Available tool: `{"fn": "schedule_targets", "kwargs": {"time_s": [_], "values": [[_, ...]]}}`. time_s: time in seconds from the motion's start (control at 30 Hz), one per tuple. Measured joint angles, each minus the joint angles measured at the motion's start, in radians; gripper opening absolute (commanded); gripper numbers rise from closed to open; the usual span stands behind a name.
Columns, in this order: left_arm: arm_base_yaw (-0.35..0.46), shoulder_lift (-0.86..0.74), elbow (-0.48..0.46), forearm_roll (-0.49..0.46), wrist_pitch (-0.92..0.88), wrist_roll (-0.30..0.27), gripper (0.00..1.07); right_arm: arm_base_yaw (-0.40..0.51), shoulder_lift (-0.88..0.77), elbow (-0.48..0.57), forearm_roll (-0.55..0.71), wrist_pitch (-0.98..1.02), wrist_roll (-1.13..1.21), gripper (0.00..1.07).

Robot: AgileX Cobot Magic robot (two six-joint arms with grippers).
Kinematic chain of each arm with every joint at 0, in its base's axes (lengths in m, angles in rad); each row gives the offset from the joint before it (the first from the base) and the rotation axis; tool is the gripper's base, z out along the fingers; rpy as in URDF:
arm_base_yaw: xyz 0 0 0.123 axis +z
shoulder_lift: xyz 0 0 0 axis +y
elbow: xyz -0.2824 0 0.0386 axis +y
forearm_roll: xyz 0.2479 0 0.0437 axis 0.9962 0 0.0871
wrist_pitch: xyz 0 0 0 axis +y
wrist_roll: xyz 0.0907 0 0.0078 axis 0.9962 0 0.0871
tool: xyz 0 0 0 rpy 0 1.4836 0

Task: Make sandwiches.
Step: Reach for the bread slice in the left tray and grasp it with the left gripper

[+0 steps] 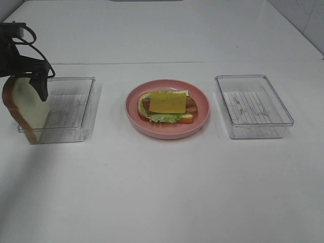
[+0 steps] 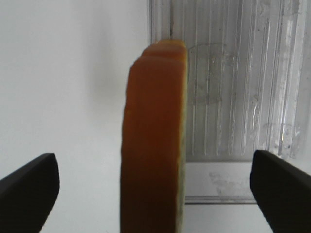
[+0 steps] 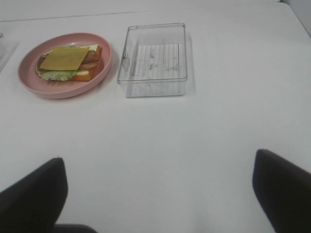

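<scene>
A white bread slice (image 1: 28,109) with a brown crust stands on edge at the left wall of the left clear tray (image 1: 66,109). My left gripper (image 1: 39,83) is at its top. In the left wrist view the slice (image 2: 153,145) shows crust-on between my fingers (image 2: 29,189), which stand wide apart and clear of it. I cannot tell whether its lower end rests on anything. The open sandwich (image 1: 167,106) lies on the pink plate (image 1: 202,119): bread, lettuce, meat strips, and yellow cheese on top. It also shows in the right wrist view (image 3: 68,60). My right gripper (image 3: 158,194) is open and empty over bare table.
A second clear tray (image 1: 253,106) stands right of the plate and holds nothing; it also shows in the right wrist view (image 3: 153,60). White table (image 1: 162,192) stretches in front of the plate and trays.
</scene>
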Motion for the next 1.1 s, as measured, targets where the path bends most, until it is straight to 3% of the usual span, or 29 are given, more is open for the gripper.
{"fn": "schedule_targets", "kwargs": {"time_s": [0.3, 0.43, 0.47, 0.5, 0.53, 0.57, 0.6, 0.63, 0.7, 0.93, 1.1], "values": [[0.000, 0.087, -0.061, -0.069, 0.001, 0.061, 1.00, 0.000, 0.000, 0.000, 0.000, 0.000, 0.000, 0.98], [0.000, 0.097, -0.061, -0.081, 0.005, 0.081, 0.94, 0.000, 0.000, 0.000, 0.000, 0.000, 0.000, 0.98], [0.000, 0.097, -0.061, -0.081, 0.005, 0.084, 0.83, 0.000, 0.000, 0.000, 0.000, 0.000, 0.000, 0.98], [0.000, 0.097, -0.062, -0.081, 0.006, 0.090, 0.63, 0.000, 0.000, 0.000, 0.000, 0.000, 0.000, 0.98], [0.000, 0.097, -0.062, -0.081, 0.006, 0.090, 0.63, 0.000, 0.000, 0.000, 0.000, 0.000, 0.000, 0.98], [0.000, 0.097, -0.062, -0.081, 0.006, 0.091, 0.50, 0.000, 0.000, 0.000, 0.000, 0.000, 0.000, 0.98], [0.000, 0.097, -0.062, -0.079, 0.006, 0.093, 0.25, 0.000, 0.000, 0.000, 0.000, 0.000, 0.000, 0.98], [0.000, 0.097, -0.062, -0.079, 0.006, 0.093, 0.25, 0.000, 0.000, 0.000, 0.000, 0.000, 0.000, 0.98], [0.000, 0.097, -0.062, -0.069, 0.006, 0.090, 0.00, 0.000, 0.000, 0.000, 0.000, 0.000, 0.000, 0.98], [0.000, 0.097, -0.062, -0.066, 0.007, 0.078, 0.00, 0.000, 0.000, 0.000, 0.000, 0.000, 0.000, 0.98], [0.000, 0.097, -0.062, -0.067, 0.007, 0.034, 0.00, 0.000, 0.000, 0.000, 0.000, 0.000, 0.000, 0.98]]}}
